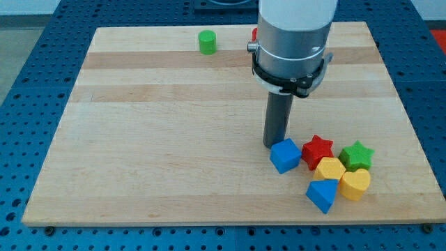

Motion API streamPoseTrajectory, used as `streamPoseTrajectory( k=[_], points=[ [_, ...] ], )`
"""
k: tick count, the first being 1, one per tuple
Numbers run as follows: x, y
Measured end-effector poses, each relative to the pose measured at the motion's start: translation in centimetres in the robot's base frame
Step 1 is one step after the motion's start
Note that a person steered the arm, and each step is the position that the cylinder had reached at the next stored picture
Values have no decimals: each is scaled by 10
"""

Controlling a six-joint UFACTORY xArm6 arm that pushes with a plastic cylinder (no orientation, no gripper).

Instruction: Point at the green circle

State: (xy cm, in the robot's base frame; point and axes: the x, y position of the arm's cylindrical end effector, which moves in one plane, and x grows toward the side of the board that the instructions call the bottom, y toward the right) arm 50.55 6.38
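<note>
Wooden desk (174,139) on blue pegboard. Green circle (207,42) upper left of centre. My tip (274,144) touches blue cube (286,155), lower right; no gripper fitted. Swing up-left across bare wood, stopping just short.

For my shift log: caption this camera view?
My tip touches the blue cube, far from the green circle at the board's top.

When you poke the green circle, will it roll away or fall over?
Probably neither. The green circle is a squat cylinder standing on its flat end on the wooden board, so I'd guess it slides. It looks small and likely light. My tip is far off, beside the blue cube.
</note>
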Motion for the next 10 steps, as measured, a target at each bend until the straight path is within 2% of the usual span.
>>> streamPoseTrajectory(
  k=[2, 3, 5, 6, 7, 8, 9, 10],
  points=[
    [23, 0],
    [-12, -18],
    [-159, -99],
    [-223, -157],
    [-230, -190],
    [-248, -190],
    [-296, -190],
    [-297, -190]
  ],
)
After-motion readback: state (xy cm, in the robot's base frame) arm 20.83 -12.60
